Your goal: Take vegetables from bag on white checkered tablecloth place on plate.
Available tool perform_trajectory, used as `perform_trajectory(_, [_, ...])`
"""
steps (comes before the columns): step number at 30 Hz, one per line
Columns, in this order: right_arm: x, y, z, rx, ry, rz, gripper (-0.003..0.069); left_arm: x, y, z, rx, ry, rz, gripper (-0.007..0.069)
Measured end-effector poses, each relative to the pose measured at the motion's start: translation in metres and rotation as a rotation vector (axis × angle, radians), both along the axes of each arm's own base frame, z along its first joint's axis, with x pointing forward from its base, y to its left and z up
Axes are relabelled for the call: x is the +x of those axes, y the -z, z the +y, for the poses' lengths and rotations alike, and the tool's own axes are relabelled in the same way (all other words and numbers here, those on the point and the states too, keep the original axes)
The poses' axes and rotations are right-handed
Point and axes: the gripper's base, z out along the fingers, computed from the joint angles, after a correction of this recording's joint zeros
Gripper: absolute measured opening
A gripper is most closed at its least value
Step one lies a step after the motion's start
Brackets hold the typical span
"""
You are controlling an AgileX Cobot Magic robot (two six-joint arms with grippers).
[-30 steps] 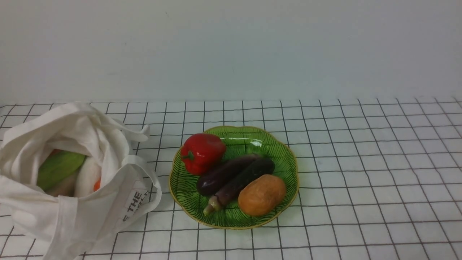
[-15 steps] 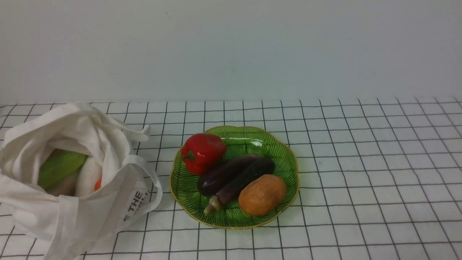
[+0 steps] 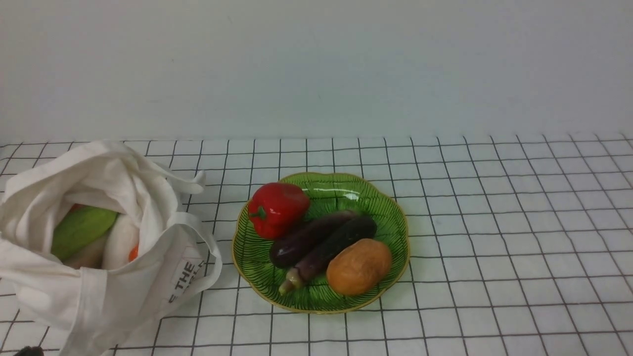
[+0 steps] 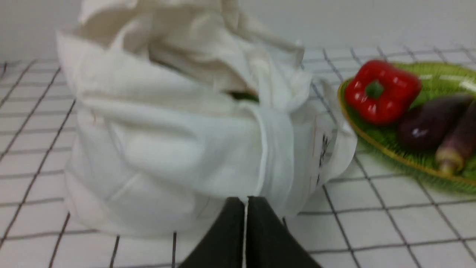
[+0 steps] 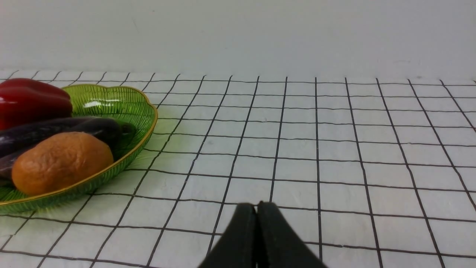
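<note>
The plate (image 3: 395, 217) sat in the middle of the tablecloth (image 3: 494, 247), and the slim eggplant (image 3: 326, 252) lay on it, its pale stem tip pointing toward the near rim. A darker, glossy eggplant (image 3: 306, 237) lay touching it on the far-left side, a red pepper (image 3: 277, 207) stood at the plate's left edge, and a round orange-brown vegetable (image 3: 358, 266) rested against the slim eggplant on the right, close to the near rim. So the slim eggplant was hemmed in on both long sides.

The bag (image 3: 99, 277) slumped at the left of the cloth, just beside the plate, its mouth open upward. Inside it showed a green vegetable (image 3: 81, 230), something white, and a bit of orange; one strap (image 3: 207, 247) looped out toward the plate. The printed letters faced the near side, partly folded over.

From the left wrist view, the left gripper (image 4: 245, 203) was pressed closed with only a thin seam between its fingers, holding nothing, low and near the bag's (image 4: 167, 149) side; the pepper (image 4: 381, 91) and the plate (image 4: 372, 139) lay beyond. The right gripper (image 5: 256, 208) was likewise closed and empty, low over bare cloth (image 5: 334, 149) well to the right of the plate (image 5: 141, 126).

Compared with a second earlier, nothing on the cloth had shifted in the front view; only a small dark shape (image 3: 29, 351) had appeared at the bottom left corner, too little of it showing to tell what it was.
</note>
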Motion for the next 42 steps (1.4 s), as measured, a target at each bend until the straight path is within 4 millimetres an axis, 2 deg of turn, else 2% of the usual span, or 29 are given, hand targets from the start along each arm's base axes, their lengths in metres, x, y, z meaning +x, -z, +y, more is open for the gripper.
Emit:
perform_trajectory(1, [0.0000, 0.0000, 0.0000, 0.000, 0.000, 0.000, -0.0014, 0.0005, 0.0092, 0.0006, 0.002, -0.012, 0.028, -0.0008])
perform_trajectory(42, [0.0000, 0.0000, 0.0000, 0.001, 0.000, 0.000, -0.0014, 0.0006, 0.0093, 0.0014, 0.001, -0.027, 0.026, -0.0008])
